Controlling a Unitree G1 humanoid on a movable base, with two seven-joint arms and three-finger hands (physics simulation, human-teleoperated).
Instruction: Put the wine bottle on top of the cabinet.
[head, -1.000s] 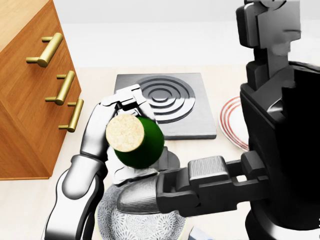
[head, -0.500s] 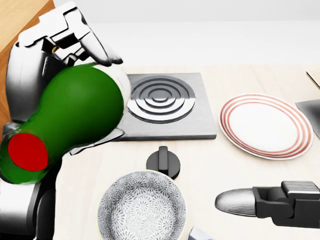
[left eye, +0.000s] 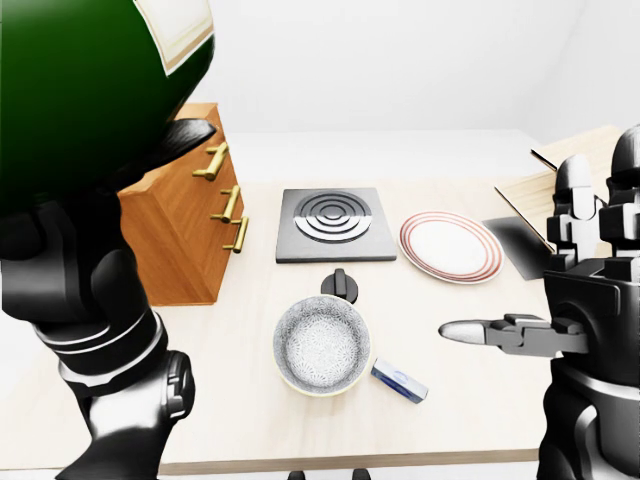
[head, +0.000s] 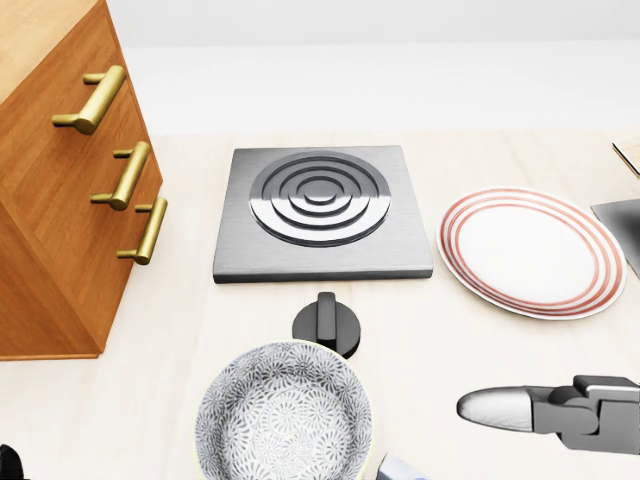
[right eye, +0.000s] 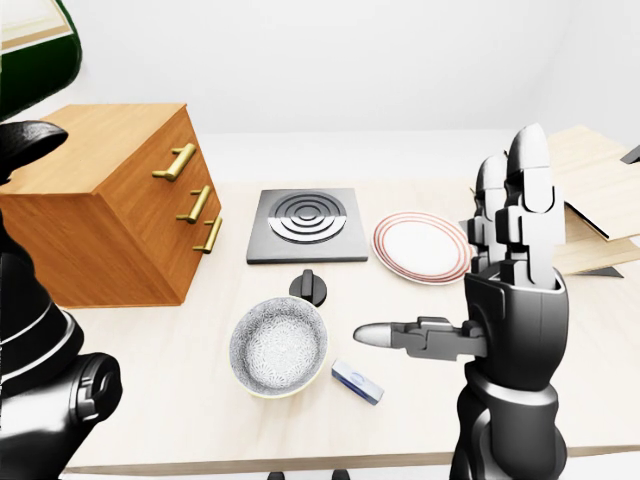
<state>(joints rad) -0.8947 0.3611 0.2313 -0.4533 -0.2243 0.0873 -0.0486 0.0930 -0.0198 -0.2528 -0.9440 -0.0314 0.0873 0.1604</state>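
Fingers (left eye: 180, 135) of my left hand (left eye: 70, 260) gripped the wine bottle (left eye: 80, 90), raised high at the left, close to my eyes, above the wooden cabinet (right eye: 110, 215). My right hand (right eye: 515, 290) hovered empty, fingers spread, at the right over the surface (head: 430, 310), near the plate (head: 530, 250) and bowl (head: 283, 415).

A patterned bowl (head: 283, 417) sits below a black knob (head: 326, 322), burner plate (head: 322, 211) and red-rimmed plate (head: 530, 250).
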